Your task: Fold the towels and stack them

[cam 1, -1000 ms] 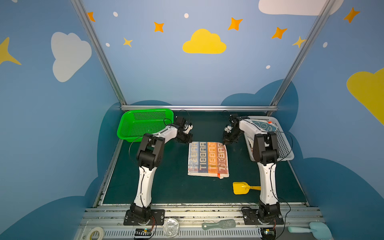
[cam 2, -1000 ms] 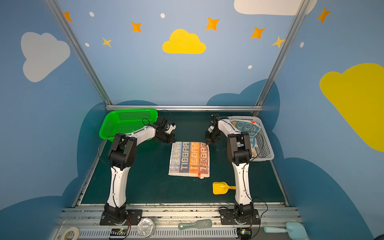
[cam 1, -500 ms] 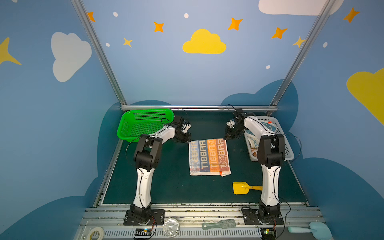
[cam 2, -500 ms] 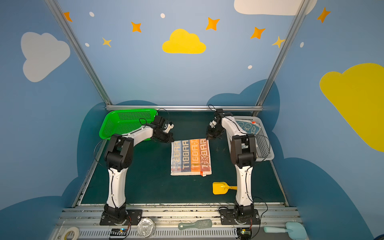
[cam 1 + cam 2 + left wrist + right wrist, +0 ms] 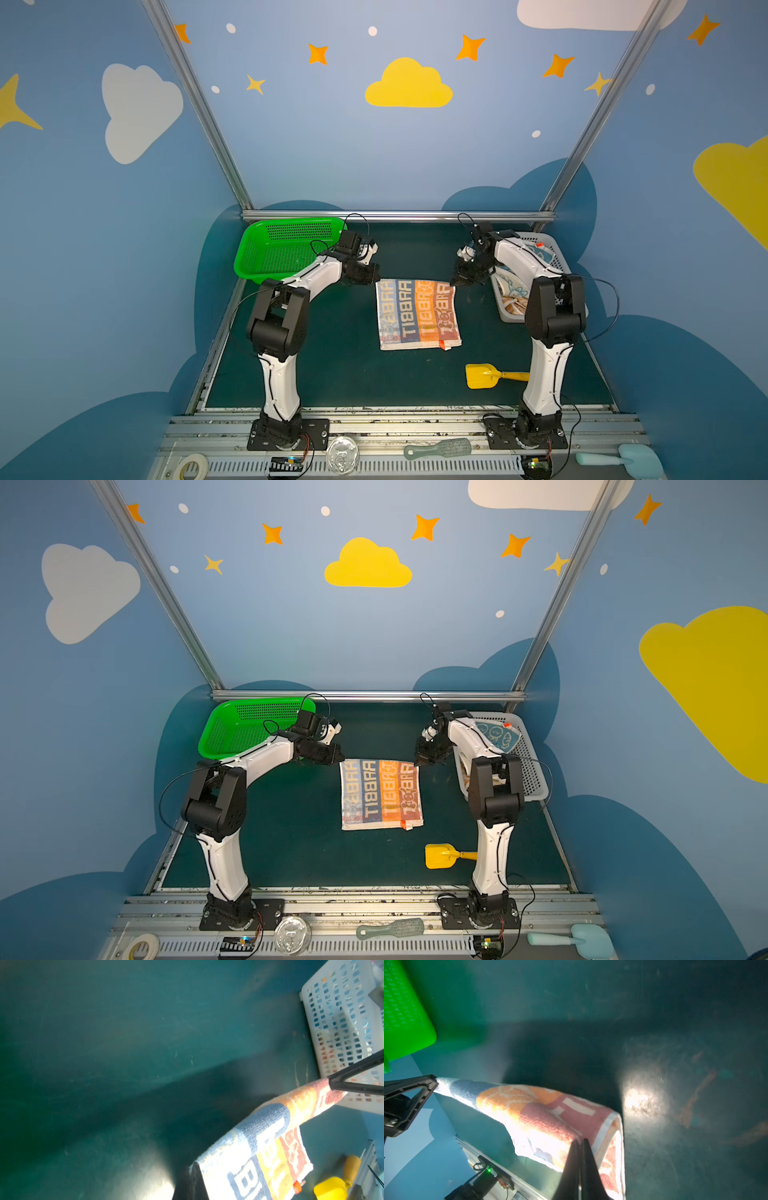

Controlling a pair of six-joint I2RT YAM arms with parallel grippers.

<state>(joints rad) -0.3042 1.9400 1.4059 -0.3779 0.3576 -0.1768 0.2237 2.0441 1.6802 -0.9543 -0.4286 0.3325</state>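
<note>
A bright green perforated plastic basket [image 5: 286, 249] sits at the far left of the dark green counter [image 5: 332, 374]. Just right of it, the left gripper [image 5: 374, 277] is pressed together on the far left corner of a small square terry towel [image 5: 417, 316], striped cream, blue and orange with "RABBIT" lettering. The towel lies spread in the middle of the counter, a small red tag [image 5: 441, 344] at its near right corner. The right gripper [image 5: 454, 283] pinches the far right corner. Both wrist views show the far edge raised and sagging between the two grippers; the near part appears to rest flat, though that is hard to confirm. A yellow plastic toy shovel [image 5: 482, 376] lies near the towel's near right corner. At the far right, a pale grey perforated plastic basket [image 5: 534, 779] holds other towels [image 5: 496, 737].
</note>
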